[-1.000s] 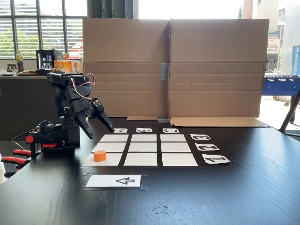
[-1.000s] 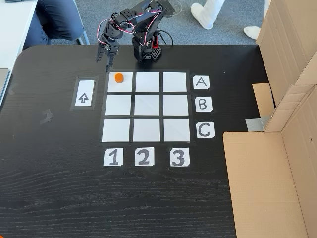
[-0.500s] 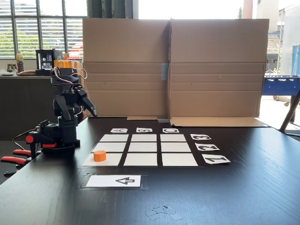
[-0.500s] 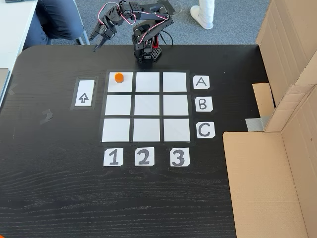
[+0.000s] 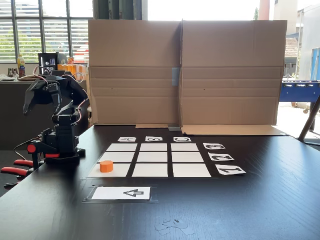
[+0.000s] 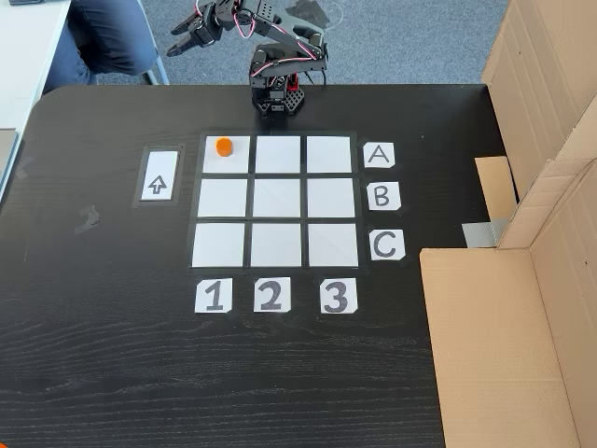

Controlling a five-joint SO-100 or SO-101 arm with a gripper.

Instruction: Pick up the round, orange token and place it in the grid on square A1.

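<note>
The token (image 6: 224, 147) is sitting upright on square A1 (image 6: 229, 159), the corner cell of the grid (image 6: 276, 200) where the row marked A meets the column marked 1. Within that cell the token is lying toward the edge nearest the arm's base (image 6: 276, 96), fully inside the white paper. In the low fixed view the token (image 5: 106, 166) is resting in the nearest left cell of the grid (image 5: 165, 159).

The gripper (image 6: 185, 35) is hanging in the air well apart from the token, beyond the table (image 6: 112, 355) edge on the far side of the base from the grid, and nothing is touching the token. Its fingers are appearing slightly parted with nothing between them, though they are small in both fixed views. In the low view the gripper (image 5: 29, 102) is pointing downward, above and to the left of the base.

The arrow card (image 6: 159, 175) is lying just beside the grid on the column-1 side, next to square A1. A cardboard screen (image 5: 185, 72) is standing beyond the grid, on the column-3 side.
</note>
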